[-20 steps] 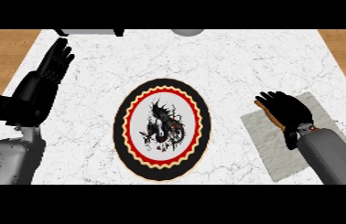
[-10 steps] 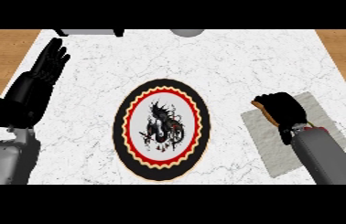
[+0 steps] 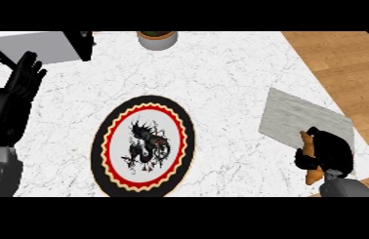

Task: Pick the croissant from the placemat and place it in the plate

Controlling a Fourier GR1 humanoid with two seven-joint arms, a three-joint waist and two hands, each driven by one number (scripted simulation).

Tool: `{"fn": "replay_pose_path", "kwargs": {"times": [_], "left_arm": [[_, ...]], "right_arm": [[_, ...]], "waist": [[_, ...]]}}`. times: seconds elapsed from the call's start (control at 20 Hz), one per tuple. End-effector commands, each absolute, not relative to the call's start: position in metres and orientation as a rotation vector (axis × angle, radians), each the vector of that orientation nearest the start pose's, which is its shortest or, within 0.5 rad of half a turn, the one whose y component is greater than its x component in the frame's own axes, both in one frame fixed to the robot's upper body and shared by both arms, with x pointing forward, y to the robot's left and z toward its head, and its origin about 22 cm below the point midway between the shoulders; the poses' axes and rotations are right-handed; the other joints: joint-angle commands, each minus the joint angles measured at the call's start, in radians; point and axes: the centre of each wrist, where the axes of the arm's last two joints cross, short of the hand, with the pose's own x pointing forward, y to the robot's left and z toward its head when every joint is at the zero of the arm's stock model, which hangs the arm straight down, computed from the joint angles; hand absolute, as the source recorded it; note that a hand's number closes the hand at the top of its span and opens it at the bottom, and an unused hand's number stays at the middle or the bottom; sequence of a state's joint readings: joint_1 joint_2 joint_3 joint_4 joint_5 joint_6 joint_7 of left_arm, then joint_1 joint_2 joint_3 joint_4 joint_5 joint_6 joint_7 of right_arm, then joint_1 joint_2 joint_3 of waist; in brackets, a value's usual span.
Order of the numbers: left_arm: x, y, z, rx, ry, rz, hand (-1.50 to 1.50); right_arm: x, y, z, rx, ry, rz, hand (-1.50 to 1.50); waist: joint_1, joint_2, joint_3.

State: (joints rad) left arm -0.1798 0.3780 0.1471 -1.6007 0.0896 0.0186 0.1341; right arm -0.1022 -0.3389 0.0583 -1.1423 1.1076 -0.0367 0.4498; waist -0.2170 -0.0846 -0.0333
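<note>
A round plate (image 3: pixel 108 135) with a black rim, red scalloped ring and a dark dragon figure lies left of centre on the marble counter. At the right lies a grey placemat (image 3: pixel 296 117). My right hand (image 3: pixel 328 152) is over the placemat's near corner, fingers curled round the brown croissant (image 3: pixel 310 173), which shows only as slivers beside and below the hand. At the left edge my left hand (image 3: pixel 22 84) rests open with fingers up.
A grey pot (image 3: pixel 157 39) with a plant stands at the counter's far edge. A dark and grey object (image 3: pixel 54 45) sits at the far left corner. Wooden floor (image 3: pixel 335 62) shows beyond the counter's right edge.
The view has swung to the right, so the plate and placemat sit differently in it. My right hand has curled round the croissant on the placemat. The left hand stays resting.
</note>
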Motion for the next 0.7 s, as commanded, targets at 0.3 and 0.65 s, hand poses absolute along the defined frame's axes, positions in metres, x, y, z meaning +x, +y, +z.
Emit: {"fn": "replay_pose_path", "kwargs": {"times": [0.3, 0.65], "left_arm": [[0.268, 0.335, 0.087, 0.331, -1.642, -0.093, 0.00], [0.271, 0.320, 0.091, 0.261, -1.675, -0.139, 0.00]], "right_arm": [[0.193, -0.240, -0.047, -1.232, -0.730, 0.506, 1.50], [0.178, -0.157, 0.027, -1.199, -1.150, 0.311, 1.50]], "waist": [[0.001, 0.019, 0.019], [0.076, 0.031, 0.024]]}}
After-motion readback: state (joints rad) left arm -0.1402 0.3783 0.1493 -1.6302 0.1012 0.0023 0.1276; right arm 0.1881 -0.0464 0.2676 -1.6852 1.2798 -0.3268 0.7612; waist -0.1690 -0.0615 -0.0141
